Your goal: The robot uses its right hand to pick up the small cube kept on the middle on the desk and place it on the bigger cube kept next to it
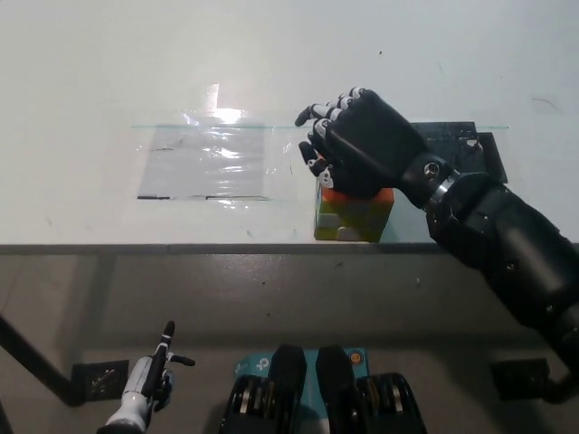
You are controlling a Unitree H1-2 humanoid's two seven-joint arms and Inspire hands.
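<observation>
Head view, looking steeply down on a white desk (109, 81). The black right hand (357, 145) lies over the top of the multicoloured cube (355, 217), which stands near the desk's front edge, right of centre. Its fingers (318, 113) are partly curled and reach past the cube's far left corner; whether they grip anything beneath the palm cannot be told, since the hand covers the cube's upper face. Only the cube's front face shows, with orange, yellow and white squares. No separate small cube can be made out; it may be hidden under the hand. A clear plastic sheet (213, 163) lies flat on the desk, just left of the cube. A dark flat panel (466, 140) lies behind the right forearm. The white left hand (145, 384) rests low at the lower left, below desk level, holding nothing.
</observation>
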